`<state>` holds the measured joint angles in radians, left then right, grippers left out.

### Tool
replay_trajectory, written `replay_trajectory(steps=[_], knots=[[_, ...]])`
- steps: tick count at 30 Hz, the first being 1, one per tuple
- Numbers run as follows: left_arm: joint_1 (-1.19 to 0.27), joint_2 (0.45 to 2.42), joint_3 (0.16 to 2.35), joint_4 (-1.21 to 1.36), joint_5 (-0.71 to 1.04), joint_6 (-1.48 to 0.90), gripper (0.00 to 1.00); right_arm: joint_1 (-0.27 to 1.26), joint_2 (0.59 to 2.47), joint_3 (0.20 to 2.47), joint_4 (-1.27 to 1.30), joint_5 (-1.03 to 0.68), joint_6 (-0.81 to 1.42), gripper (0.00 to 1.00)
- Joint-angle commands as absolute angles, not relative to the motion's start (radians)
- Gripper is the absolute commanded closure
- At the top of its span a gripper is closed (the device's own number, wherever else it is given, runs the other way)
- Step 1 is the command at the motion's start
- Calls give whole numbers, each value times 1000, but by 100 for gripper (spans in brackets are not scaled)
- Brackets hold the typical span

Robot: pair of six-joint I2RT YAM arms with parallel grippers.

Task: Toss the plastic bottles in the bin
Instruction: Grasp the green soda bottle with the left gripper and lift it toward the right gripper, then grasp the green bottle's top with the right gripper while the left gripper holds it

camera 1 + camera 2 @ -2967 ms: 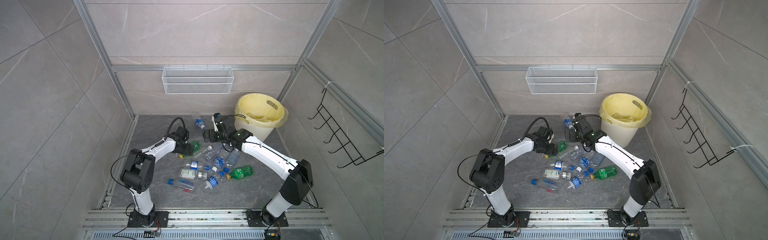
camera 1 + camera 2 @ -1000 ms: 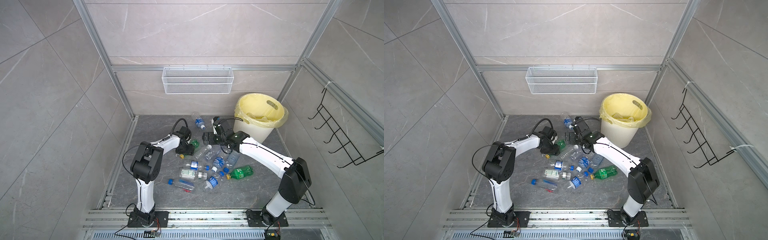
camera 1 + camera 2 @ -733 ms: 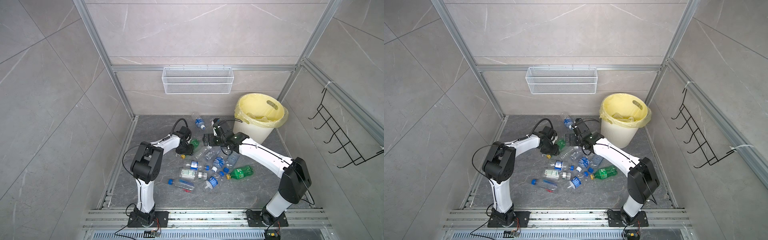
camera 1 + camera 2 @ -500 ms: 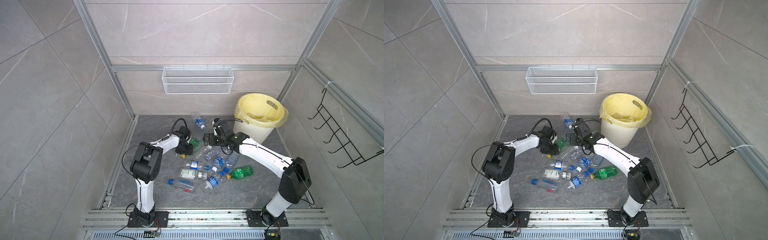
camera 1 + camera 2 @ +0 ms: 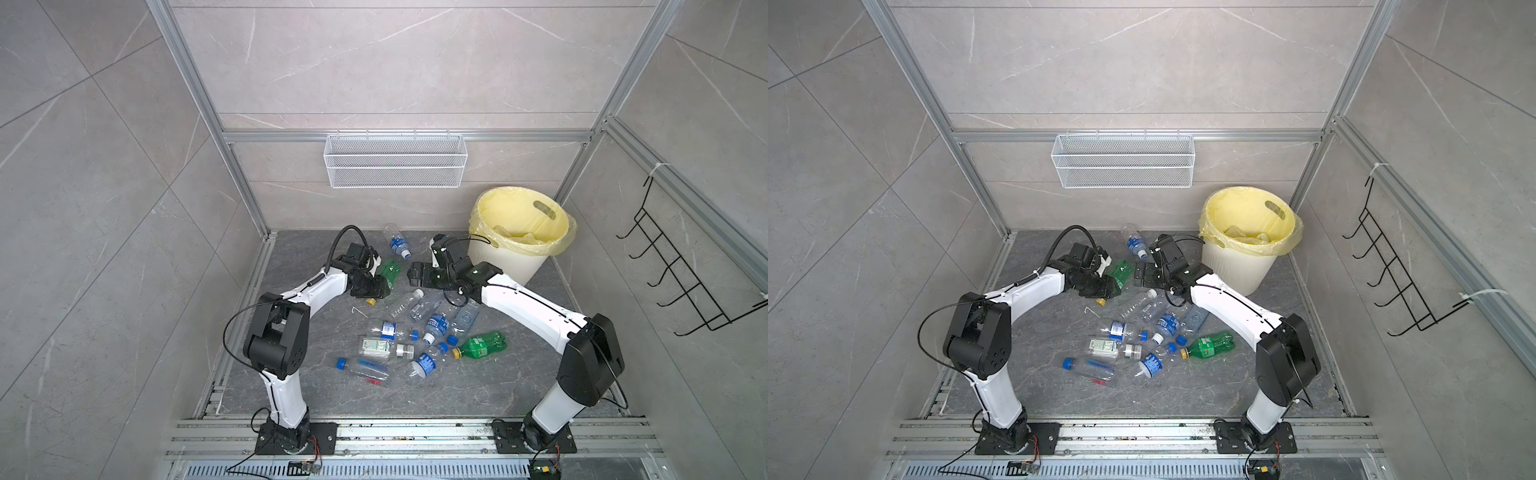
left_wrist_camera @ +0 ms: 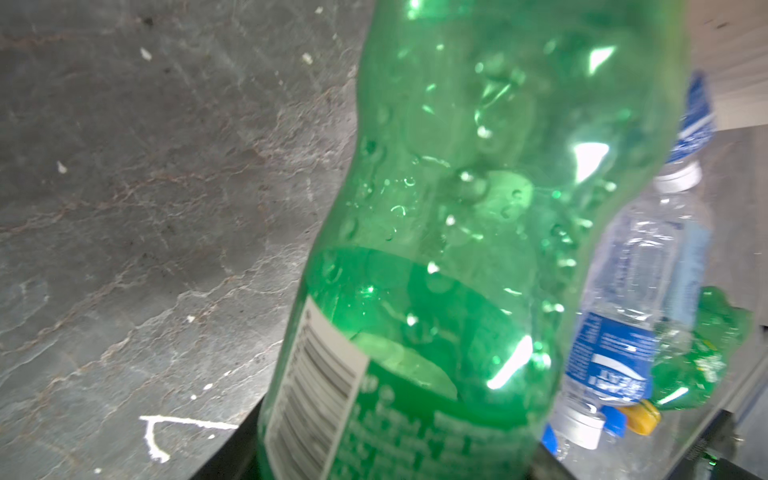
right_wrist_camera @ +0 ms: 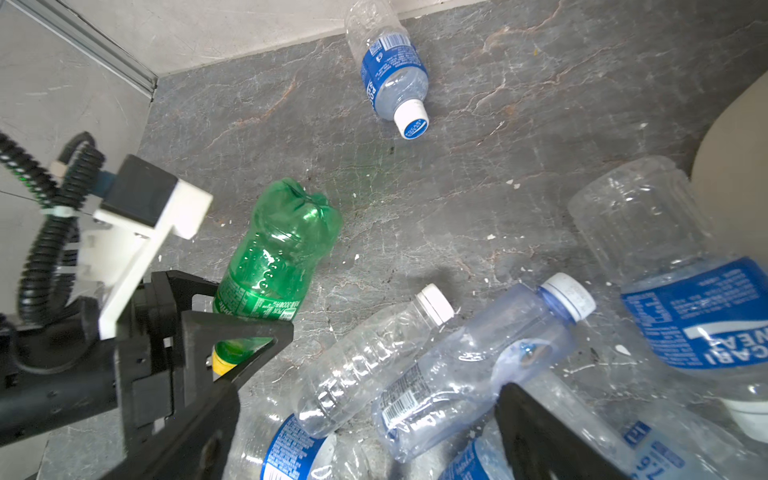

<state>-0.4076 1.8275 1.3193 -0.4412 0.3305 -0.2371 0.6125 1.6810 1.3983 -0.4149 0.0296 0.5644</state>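
Gripping the green bottle (image 5: 390, 270) at its label end, just above the yellow cap (image 5: 371, 302), the left hand (image 5: 380, 289) has a finger pressed to each side of it (the right wrist view shows this best). The bottle's base points toward the upper middle of both top views; whether it touches the grey worktop (image 5: 478, 390) I cannot tell. The right hand (image 5: 417, 276) hovers just right of it, fingers spread wide with nothing between them, over the upper edge of the heap of plastic bottles (image 5: 436, 322) at the centre of the worktop. One blue-labelled bottle (image 5: 397, 243) lies apart near the back wall, and a second green bottle (image 5: 482, 345) lies at the heap's right edge. The bin (image 5: 515, 259) stands at the upper right of the worktop, with clear plastic inside.
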Motion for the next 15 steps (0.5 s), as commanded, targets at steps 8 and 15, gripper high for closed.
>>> replay_trajectory(steps=[8, 15], knots=[[-403, 1690, 1247, -265, 544, -298, 47, 577, 1710, 1429, -347, -107, 671, 0], [-408, 1643, 1217, -206, 597, -321, 47, 573, 1747, 1472, -306, -169, 728, 1]])
